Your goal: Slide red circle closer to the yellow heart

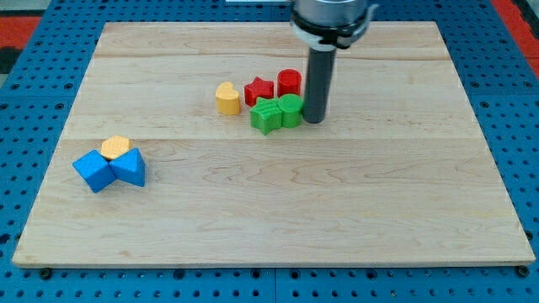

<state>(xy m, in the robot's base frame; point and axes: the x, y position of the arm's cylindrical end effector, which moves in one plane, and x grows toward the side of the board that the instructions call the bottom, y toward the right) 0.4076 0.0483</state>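
Observation:
The red circle (289,82) stands near the board's top centre. The yellow heart (226,98) lies to its left, with a red star (258,90) between them. A green star (266,115) and a green round block (290,109) sit just below the red blocks. My tip (314,119) rests on the board right of the green round block, touching or nearly touching it, and below-right of the red circle.
At the view's left a yellow hexagon (115,147) sits against two blue blocks (94,170) (130,167). The wooden board (337,210) lies on a blue pegboard. The arm's body hangs over the top edge.

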